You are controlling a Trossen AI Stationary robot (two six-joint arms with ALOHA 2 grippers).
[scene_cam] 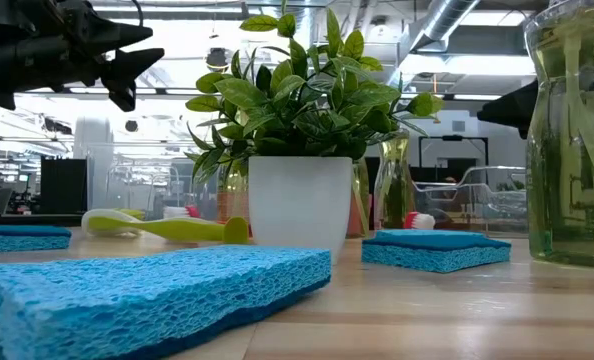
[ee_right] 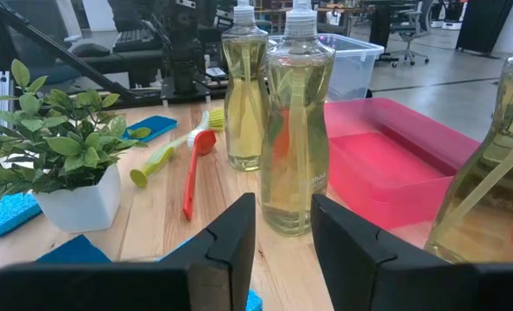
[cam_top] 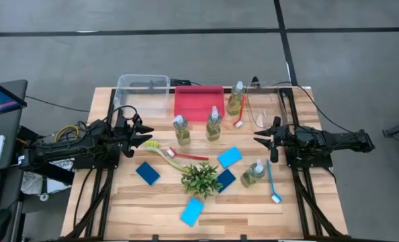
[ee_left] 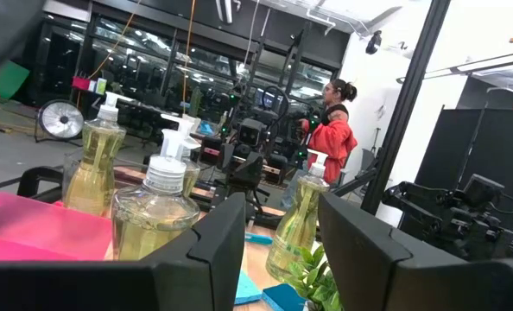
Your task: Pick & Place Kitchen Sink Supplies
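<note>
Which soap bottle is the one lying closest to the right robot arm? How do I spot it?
Find the little green plant in the middle of the wooden table. Look toward the right arm's side: one soap bottle sits beside a blue brush. The other three bottles stand farther back, near the red bin.

A pale wooden plank counter [cam_top: 119, 208] fills the middle of the high view. Along its upper edge sit a clear bin [cam_top: 143, 89] at left, a red bin [cam_top: 198, 102] beside it and another clear bin [cam_top: 265, 107] at upper right. Four bottles [cam_top: 181, 130] of yellow-green liquid stand mid-frame. A yellow brush [cam_top: 161, 151], red brush [cam_top: 188, 156] and blue brush [cam_top: 271, 181] lie flat, with blue sponges [cam_top: 192, 211] scattered around a small potted plant [cam_top: 201, 179] at lower centre
</note>
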